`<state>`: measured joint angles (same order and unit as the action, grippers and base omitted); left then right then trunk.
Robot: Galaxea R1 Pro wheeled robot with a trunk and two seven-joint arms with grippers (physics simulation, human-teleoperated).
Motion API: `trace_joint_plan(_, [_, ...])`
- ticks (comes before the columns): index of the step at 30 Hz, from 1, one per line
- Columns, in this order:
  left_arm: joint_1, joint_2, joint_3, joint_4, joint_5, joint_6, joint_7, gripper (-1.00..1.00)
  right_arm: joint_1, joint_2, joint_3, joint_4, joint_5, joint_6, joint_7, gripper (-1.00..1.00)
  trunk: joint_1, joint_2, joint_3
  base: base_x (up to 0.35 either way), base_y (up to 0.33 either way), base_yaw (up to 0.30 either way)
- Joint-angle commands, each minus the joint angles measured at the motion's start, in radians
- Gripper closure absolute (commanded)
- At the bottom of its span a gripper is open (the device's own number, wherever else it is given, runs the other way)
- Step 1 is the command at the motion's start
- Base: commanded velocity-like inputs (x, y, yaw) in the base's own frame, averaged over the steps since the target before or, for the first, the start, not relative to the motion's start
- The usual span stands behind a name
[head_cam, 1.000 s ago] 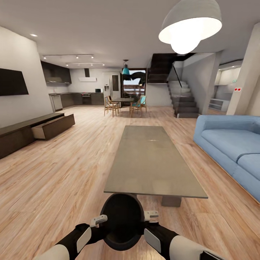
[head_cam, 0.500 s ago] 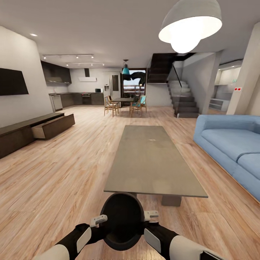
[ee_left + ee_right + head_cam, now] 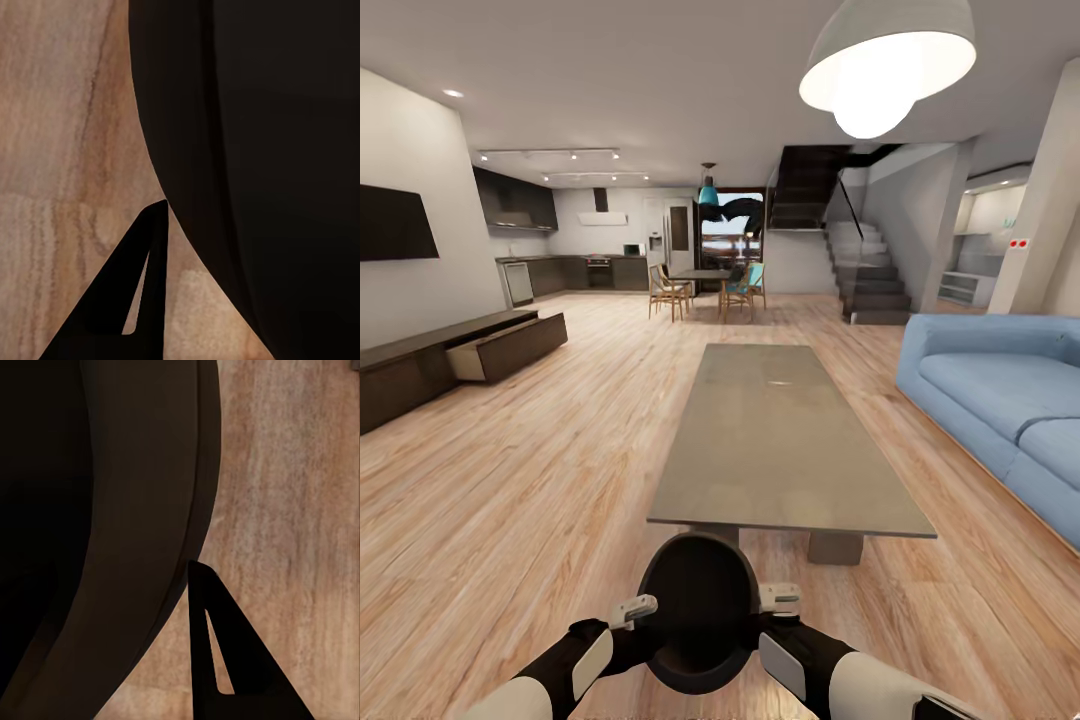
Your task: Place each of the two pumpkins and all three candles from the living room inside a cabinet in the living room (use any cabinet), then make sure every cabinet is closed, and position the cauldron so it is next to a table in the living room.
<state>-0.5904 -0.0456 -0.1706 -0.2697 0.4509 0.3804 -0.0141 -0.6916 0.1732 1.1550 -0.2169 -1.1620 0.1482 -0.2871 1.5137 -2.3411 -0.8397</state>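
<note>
Two pincers flank the black cauldron [image 3: 697, 610], left pincer [image 3: 632, 610] and right pincer [image 3: 780, 597] against its sides; whether either is clamped, cannot tell. Cauldron sits just short of the grey table [image 3: 780, 440]. Cabinet [image 3: 455, 360] by the left wall has a drawer pulled out.

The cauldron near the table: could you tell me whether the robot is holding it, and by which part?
Yes: the cauldron is clamped between both grippers, left gripper and right gripper, at opposite sides of its belly.

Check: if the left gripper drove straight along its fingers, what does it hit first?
Likely the wooden floor: the left wrist view looks along one finger at floorboards, with the cauldron pressed alongside it, not ahead. Depth is unclear.
</note>
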Motion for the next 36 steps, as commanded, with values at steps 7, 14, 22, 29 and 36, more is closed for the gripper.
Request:
trace_joint_plan(7, [0.000,0.044,0.019,-0.003,0.071,0.005,-0.007,1.00,-0.002,-0.001,-0.046,-0.006,-0.018,-0.027,0.062,1.00,0.027,-0.050,-0.023,0.000,0.000,0.000])
trace_joint_plan(14, [0.000,0.044,0.019,-0.003,0.071,0.005,-0.007,1.00,-0.002,-0.001,-0.046,-0.006,-0.018,-0.027,0.062,1.00,0.053,-0.099,-0.045,0.000,0.000,0.000])
trace_joint_plan(22, [0.000,0.044,0.019,-0.003,0.071,0.005,-0.007,1.00,-0.002,-0.001,-0.046,-0.006,-0.018,-0.027,0.062,1.00,0.084,-0.155,-0.070,0.000,0.000,0.000])
trace_joint_plan(29, [0.000,0.044,0.019,-0.003,0.071,0.005,-0.007,1.00,-0.002,-0.001,-0.046,-0.006,-0.018,-0.027,0.062,1.00,0.089,-0.160,-0.096,0.000,0.000,0.000])
trace_joint_plan(36, [0.000,0.044,0.019,-0.003,0.071,0.005,-0.007,1.00,-0.002,-0.001,-0.046,-0.006,-0.018,-0.027,0.062,1.00,0.092,-0.162,-0.124,0.000,0.000,0.000])
